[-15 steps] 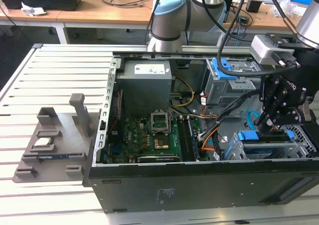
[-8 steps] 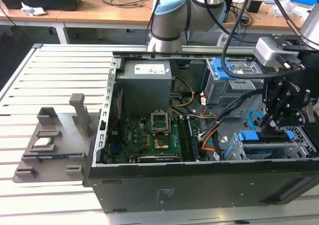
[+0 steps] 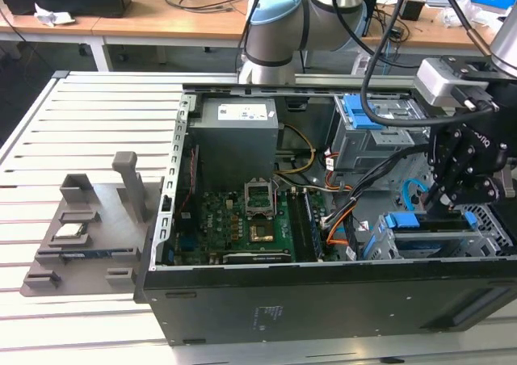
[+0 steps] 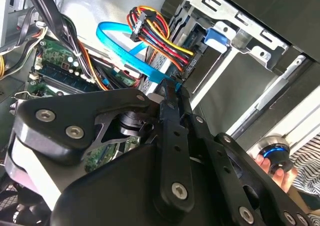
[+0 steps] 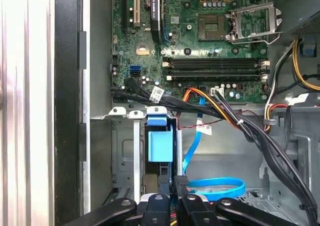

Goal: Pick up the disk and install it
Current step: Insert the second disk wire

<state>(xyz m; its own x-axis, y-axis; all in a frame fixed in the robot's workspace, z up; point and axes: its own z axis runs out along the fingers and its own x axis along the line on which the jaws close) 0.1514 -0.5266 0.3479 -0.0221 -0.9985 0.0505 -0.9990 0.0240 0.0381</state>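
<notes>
The disk sits on edge in the drive cage at the front corner of the open computer case, on the exterior view's right. Its blue plastic rail faces up out of the slot in the first wrist view. My gripper hangs right over that cage. In both wrist views its black fingers are drawn together into a narrow tip, shut with nothing visible between them. The tip lies at or just above the middle of the disk, clear of the blue rail; I cannot tell whether it touches.
Bundled black, orange and red cables and a blue flat cable run beside the cage. The motherboard, a grey power-supply box and a second bay with a blue latch fill the case. A grey fixture holding a chip lies outside it. A hand holds a round device.
</notes>
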